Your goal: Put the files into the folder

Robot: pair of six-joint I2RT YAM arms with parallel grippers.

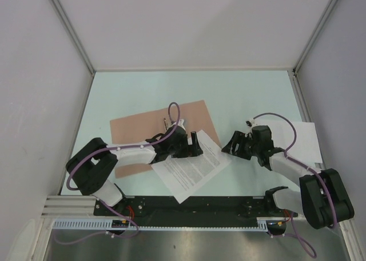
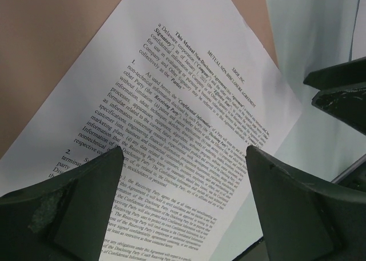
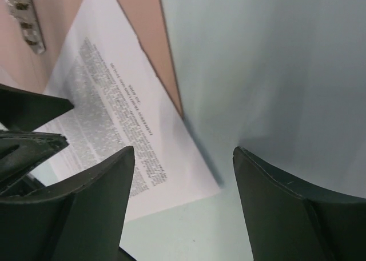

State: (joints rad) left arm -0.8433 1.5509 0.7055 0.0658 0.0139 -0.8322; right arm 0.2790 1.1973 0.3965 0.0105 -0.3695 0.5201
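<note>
On the table, the salmon folder lies left of centre. The printed sheet overlaps its near right corner, and the plain sheet lies by the right edge. The left gripper and right gripper both gape wide, holding nothing.

printed sheet partly on folder, plain sheet well apart rightward
</note>
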